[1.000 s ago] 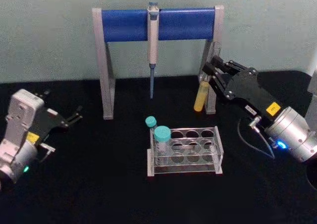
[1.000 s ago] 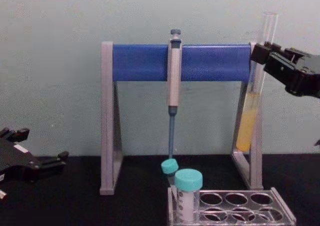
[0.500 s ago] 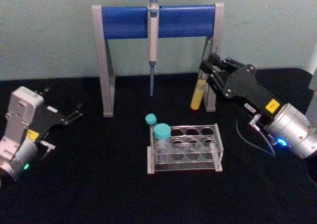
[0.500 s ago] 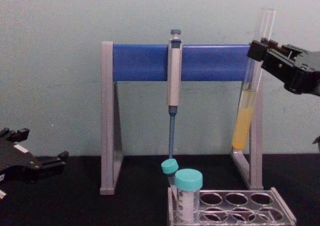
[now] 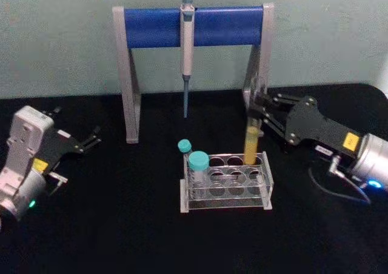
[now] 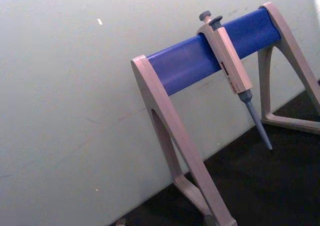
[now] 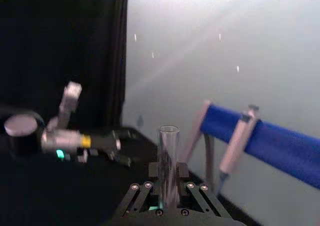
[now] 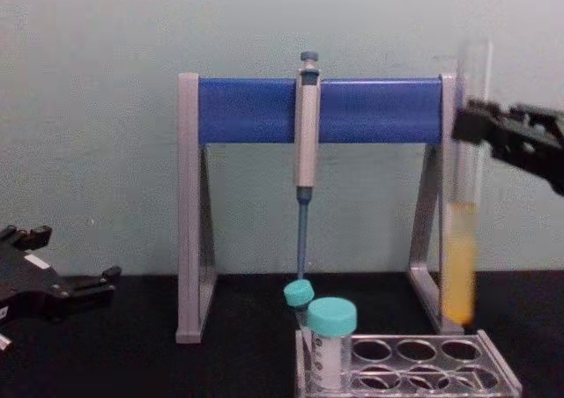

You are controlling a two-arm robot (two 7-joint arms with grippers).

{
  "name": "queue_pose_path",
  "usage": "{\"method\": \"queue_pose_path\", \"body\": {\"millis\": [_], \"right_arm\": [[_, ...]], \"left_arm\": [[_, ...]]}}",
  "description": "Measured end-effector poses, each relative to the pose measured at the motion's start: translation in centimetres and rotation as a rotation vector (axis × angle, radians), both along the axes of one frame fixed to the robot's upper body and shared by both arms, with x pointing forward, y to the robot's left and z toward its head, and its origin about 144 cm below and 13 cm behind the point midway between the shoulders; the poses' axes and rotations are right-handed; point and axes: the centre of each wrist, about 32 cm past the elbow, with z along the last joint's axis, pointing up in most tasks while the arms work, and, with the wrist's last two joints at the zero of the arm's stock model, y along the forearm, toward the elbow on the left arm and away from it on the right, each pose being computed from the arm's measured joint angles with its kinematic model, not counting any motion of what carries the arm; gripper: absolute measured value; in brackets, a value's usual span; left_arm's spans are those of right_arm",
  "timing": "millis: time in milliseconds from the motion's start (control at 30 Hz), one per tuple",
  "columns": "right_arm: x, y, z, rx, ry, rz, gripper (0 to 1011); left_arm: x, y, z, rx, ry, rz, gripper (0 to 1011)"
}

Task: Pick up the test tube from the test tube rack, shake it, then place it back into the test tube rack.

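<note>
Locate the test tube rack (image 5: pixel 225 204) on the black tabletop (image 5: pixel 121 225) and take it as the reference. Find the right pincer (image 5: pixel 254 107) above the right rear corner of the test tube rack, clamped on the clear upper part of the test tube (image 5: pixel 250 145). Note the test tube held upright, with yellow liquid in its lower part and its bottom end just above the right hole of the rear row; from the chest view, read it as not yet touching the top of the test tube rack. Note two teal-capped tubes (image 5: pixel 198 162) at the left end of the test tube rack. Find the grey-and-blue pipette stand (image 5: pixel 194 26) behind the test tube rack, with a pipette (image 5: pixel 187 50) hung at mid-bar. Find the left pincer (image 5: pixel 76 128) well to the left of the test tube rack, low over the tabletop, fingers apart.
</note>
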Motion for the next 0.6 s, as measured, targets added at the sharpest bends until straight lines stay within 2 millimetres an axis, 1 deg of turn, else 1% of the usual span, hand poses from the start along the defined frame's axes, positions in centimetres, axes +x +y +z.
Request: {"method": "queue_pose_path", "body": {"millis": [133, 333, 433, 600], "right_arm": [[-0.6, -1.2, 0.6, -0.098, 0.000, -0.071, 214], [-0.7, -1.9, 0.7, -0.140, -0.047, -0.182, 214], [-0.5, -1.9, 0.3, -0.104, -0.079, -0.236, 214], [0.0, -0.6, -0.5, -0.011, -0.105, -0.319, 214]], "left_arm": [[0.0, 0.0, 0.0, 0.000, 0.000, 0.000, 1001], [0.0, 0.0, 0.0, 0.000, 0.000, 0.000, 1001], [0.0, 0.0, 0.0, 0.000, 0.000, 0.000, 1001], [0.0, 0.0, 0.0, 0.000, 0.000, 0.000, 1001]]}}
